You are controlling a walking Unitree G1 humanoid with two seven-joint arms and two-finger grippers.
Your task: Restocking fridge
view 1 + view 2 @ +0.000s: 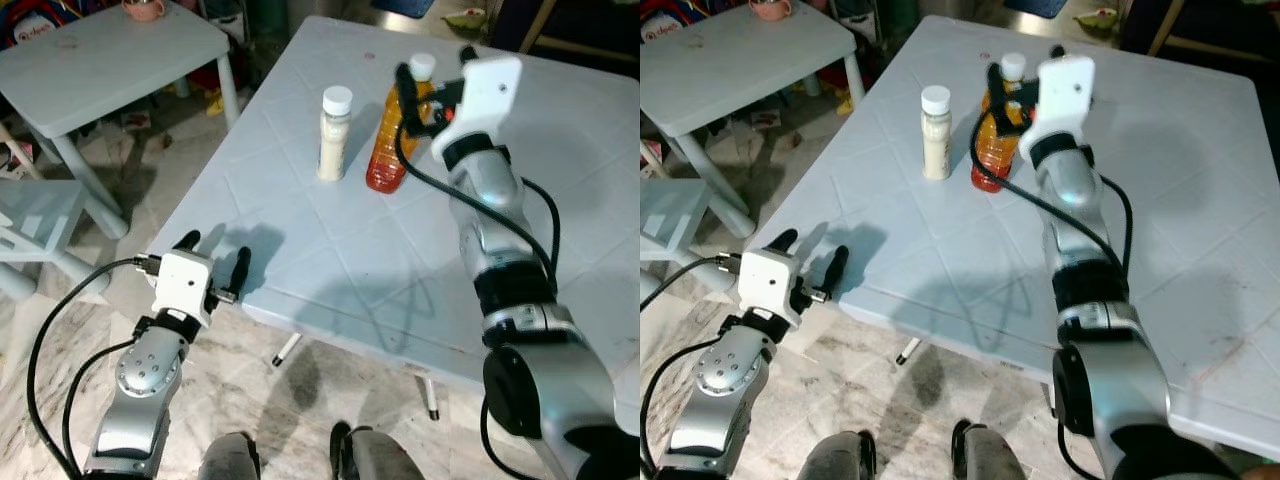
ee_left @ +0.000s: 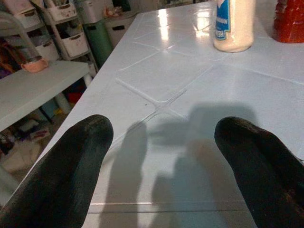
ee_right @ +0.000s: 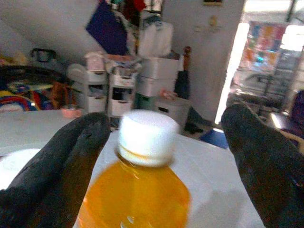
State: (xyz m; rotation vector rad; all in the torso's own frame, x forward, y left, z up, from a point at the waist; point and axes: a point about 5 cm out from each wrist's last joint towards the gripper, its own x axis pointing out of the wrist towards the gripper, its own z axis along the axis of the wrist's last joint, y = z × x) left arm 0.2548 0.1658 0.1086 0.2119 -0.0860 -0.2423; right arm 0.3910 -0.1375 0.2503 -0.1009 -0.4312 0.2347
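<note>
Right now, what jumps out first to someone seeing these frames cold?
The right gripper is open around the white-capped orange bottle, fingers on either side of its neck, not visibly touching. Just to the robot's left of it stands a cream bottle, also upright on the pale table. The left gripper hovers open at the table's near edge, holding nothing.

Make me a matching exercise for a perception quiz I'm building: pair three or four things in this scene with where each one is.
Things:
1. tall orange drink bottle with white cap
2. cream-coloured bottle with white cap
3. left gripper
4. small pink cup

Places:
A. on the smaller side table
B. at the big table's near edge, fingers apart
C. between the right gripper's open fingers
D. standing free, on the orange bottle's left

Pairs: 1-C, 2-D, 3-B, 4-A
</note>
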